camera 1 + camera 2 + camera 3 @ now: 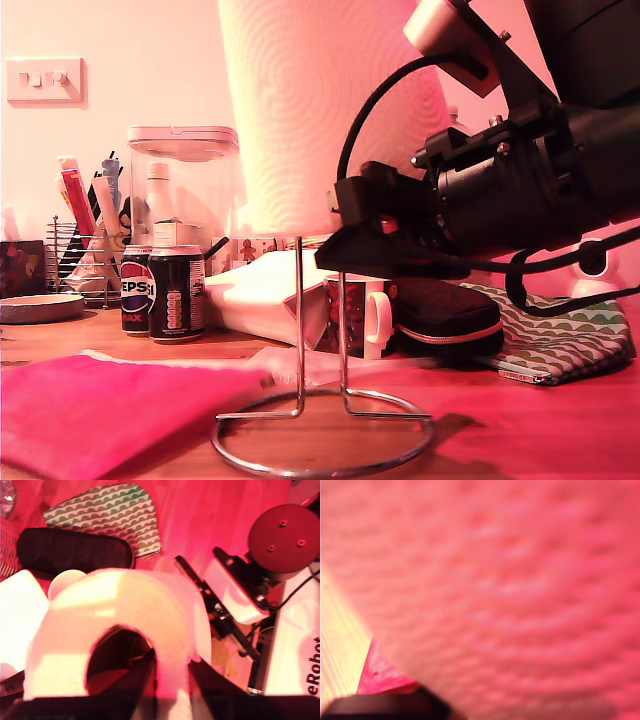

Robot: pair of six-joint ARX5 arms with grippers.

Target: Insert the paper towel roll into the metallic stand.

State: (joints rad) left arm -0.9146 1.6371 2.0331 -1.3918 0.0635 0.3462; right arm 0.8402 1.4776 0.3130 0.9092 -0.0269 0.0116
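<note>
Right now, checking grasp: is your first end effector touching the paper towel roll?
Touching: first wrist view shows my first end effector pinching the paper towel roll wall.

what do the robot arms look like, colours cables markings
In the exterior view, one arm is matte black: a thick cylindrical body, a wedge-shaped front, a pale block on top and black cables looping around it. The first wrist view shows my first end effector with dark fingers, plus another arm's round dark disc with screw holes.
</note>
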